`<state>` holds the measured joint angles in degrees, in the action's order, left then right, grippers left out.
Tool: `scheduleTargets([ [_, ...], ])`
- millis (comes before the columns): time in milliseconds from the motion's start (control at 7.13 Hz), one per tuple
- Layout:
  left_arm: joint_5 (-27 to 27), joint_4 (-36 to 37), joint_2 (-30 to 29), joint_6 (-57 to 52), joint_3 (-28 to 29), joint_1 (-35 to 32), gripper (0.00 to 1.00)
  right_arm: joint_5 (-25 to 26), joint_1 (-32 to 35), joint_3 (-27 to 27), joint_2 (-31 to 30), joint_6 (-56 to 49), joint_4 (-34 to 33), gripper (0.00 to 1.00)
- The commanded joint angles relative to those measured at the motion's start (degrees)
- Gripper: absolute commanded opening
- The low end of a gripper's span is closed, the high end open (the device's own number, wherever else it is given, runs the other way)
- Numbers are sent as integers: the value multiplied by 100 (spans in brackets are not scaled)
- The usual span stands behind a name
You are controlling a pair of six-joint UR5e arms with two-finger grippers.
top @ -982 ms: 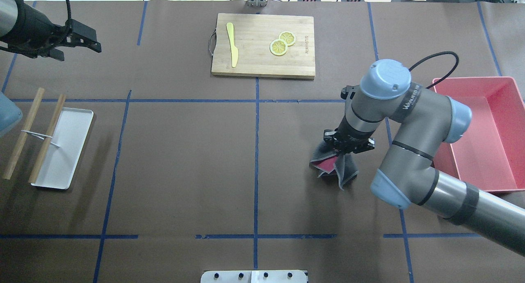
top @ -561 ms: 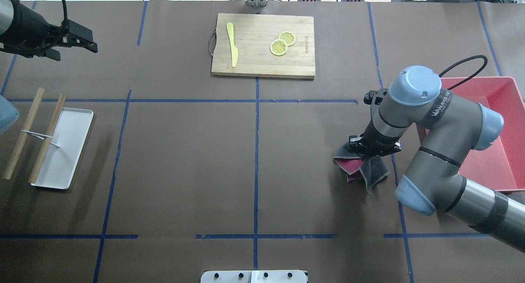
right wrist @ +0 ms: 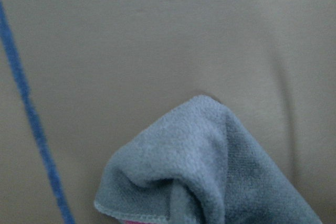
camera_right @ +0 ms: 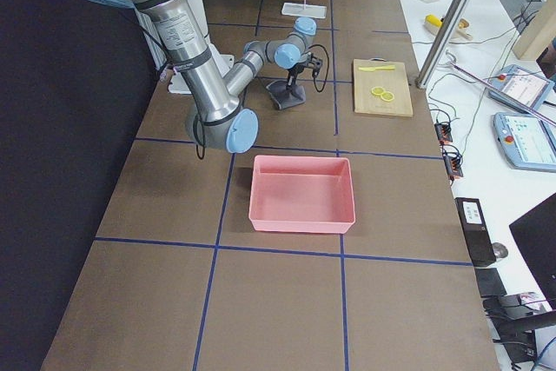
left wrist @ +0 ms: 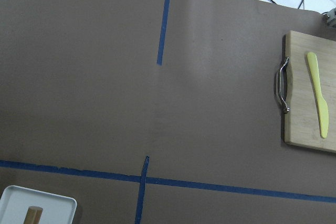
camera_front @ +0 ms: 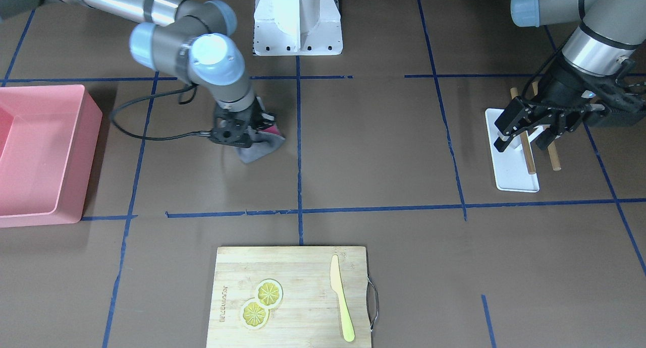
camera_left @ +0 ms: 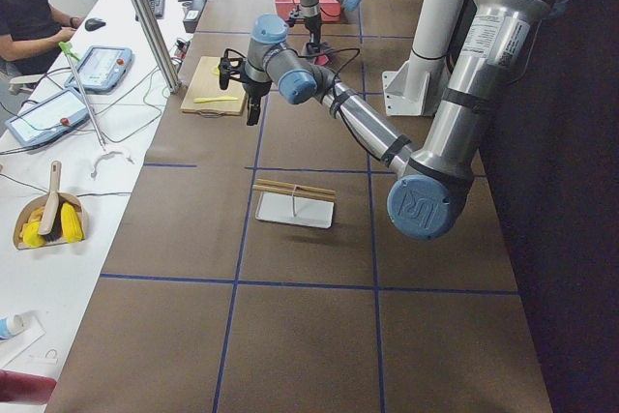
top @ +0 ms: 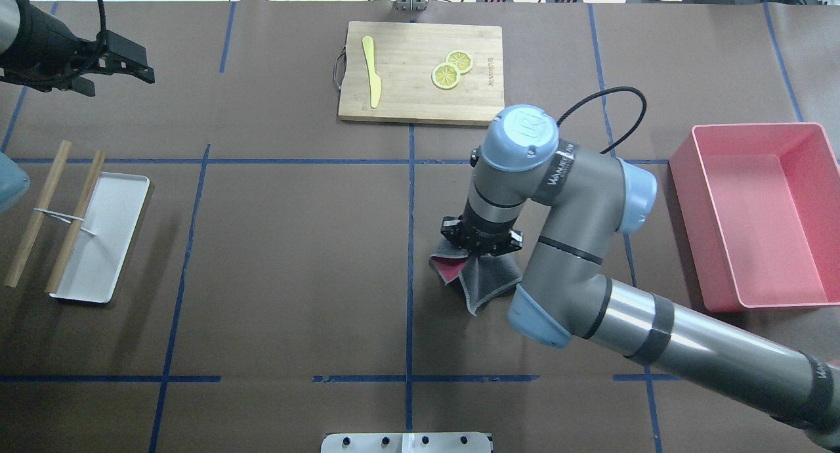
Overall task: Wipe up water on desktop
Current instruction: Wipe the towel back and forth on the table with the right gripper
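The right tool [top: 481, 248] is clamped on a bunched grey-and-pink cloth [top: 489, 283] touching the brown counter [top: 295, 243] just beside the centre tape line, its fingertips buried in folds, while the left tool [camera_front: 520, 144] hangs spread and empty, well apart.

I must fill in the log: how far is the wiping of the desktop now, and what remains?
Done: the right gripper is shut on the grey cloth, whose lower folds lie on the desktop beside the middle tape line. In hand: the wiping pass itself. Left: hard to say, since no water or wet mark shows anywhere. The left gripper hangs open, far away.
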<state>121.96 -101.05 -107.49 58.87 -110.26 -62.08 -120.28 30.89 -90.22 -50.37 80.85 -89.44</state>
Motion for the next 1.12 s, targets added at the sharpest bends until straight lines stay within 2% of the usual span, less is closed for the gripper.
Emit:
scheduleTargets([
  [0, -6, -3, 0, 2, 14, -6, 100, 39, -118, 330, 389, 335, 40, 1],
  [140, -6, -3, 0, -7, 22, -15, 100, 39, -66, 16, -100, 265, 40, 0],
  [280, 3, -3, 0, -7, -4, -41, 100, -4, 152, -691, -888, -153, 32, 0],
  [561, 3, 15, 0, -7, -21, -103, 100, -57, 556, -1513, -2059, -918, -30, 0],
  [701, 12, 15, 9, -7, -21, -120, 100, -31, 724, -1638, -2526, -1244, -21, 0],
  [982, 12, 15, 105, 2, -144, -121, 100, 21, 674, -1569, -2540, -1485, -30, 0],
])
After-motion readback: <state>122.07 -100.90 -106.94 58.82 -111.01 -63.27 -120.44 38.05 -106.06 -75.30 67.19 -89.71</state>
